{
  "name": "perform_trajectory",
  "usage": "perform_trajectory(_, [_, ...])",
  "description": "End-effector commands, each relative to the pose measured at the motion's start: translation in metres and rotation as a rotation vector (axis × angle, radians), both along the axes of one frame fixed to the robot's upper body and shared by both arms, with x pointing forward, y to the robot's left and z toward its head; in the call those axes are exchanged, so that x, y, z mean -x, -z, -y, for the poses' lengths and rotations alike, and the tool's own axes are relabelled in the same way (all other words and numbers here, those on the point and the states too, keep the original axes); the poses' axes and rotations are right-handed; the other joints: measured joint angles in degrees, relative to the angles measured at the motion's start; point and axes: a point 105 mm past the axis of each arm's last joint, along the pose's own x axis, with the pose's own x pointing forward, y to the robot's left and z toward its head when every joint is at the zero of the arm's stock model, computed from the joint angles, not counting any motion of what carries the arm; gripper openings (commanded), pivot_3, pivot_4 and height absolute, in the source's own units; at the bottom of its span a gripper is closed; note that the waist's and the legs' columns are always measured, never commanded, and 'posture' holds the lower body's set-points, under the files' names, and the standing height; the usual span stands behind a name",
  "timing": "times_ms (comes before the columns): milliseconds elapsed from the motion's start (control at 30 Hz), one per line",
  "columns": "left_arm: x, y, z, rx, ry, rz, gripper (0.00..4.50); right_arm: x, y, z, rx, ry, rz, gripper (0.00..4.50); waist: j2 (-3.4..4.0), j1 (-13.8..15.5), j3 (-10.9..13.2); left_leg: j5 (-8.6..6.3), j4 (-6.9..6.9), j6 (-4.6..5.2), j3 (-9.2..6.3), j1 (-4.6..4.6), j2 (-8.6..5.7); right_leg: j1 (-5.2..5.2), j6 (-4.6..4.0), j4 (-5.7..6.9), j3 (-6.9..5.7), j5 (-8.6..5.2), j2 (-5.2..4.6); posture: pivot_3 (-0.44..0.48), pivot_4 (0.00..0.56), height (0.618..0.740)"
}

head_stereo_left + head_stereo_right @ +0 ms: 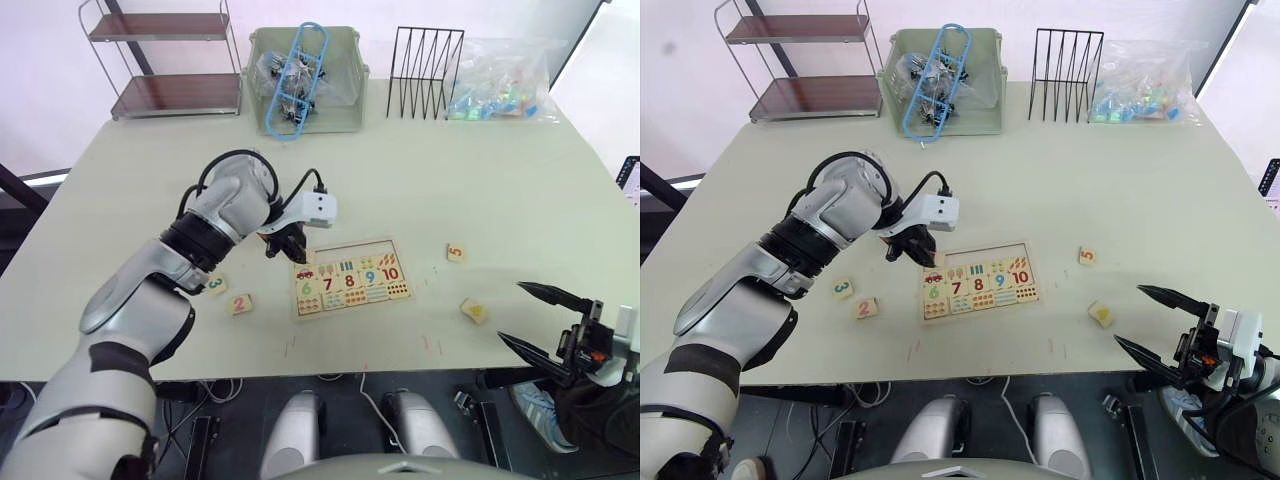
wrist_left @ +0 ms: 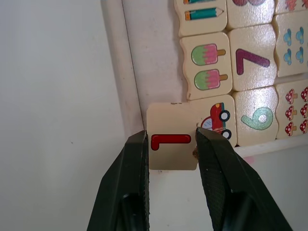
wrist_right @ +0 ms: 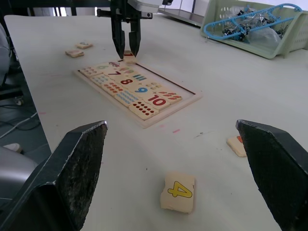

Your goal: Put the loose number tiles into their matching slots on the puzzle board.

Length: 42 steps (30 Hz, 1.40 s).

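Tiles 3 (image 1: pixel 215 285) & 2 (image 1: pixel 240 304) are lying on the table (image 1: pixel 500 180), left of the board (image 1: pixel 350 278). The left gripper (image 2: pixel 171 142) is pinching tile 1 (image 2: pixel 172 143) at the board's left end, over the rim by the car picture; it's prob. not seated in its slot yet. Tiles 5 (image 1: pixel 455 252) & 4 (image 3: pixel 179 191) are sitting right of the board. The right gripper (image 3: pixel 180 144) is hanging wide open, empty, near tile 4.

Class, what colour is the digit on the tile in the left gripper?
Red, clearest in the left wrist view: tile, left gripper.
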Motion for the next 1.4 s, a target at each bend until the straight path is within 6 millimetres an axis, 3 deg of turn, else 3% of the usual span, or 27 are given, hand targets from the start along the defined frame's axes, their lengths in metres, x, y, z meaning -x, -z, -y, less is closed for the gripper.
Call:
perform_trajectory(33, [0.0044, -0.0031, -0.001, -0.01, 0.019, -0.015, 0.91, 0.0005, -0.0054, -0.0003, 0.004, -0.004, 0.039, 4.5, 0.0, 0.0, 0.0, 0.0, 0.0, 0.0, 0.0, 0.0, 0.0, 0.0, 0.0, 0.0, 0.0, 0.0, 0.0, 0.0, 0.15, 0.74])
perform_trajectory(1400, [0.0018, 0.0048, 0.0019, 0.01, 0.024, -0.025, 0.91, -0.0005, -0.0016, -0.0033, 0.003, -0.001, 0.044, 4.5, 0.07, 0.2, 0.0, 0.0, 0.0, 0.0, 0.01, 0.04, -0.01, 0.04, 0.0, 0.0, 0.01, 0.0, -0.02, 0.0, 0.15, 0.74])
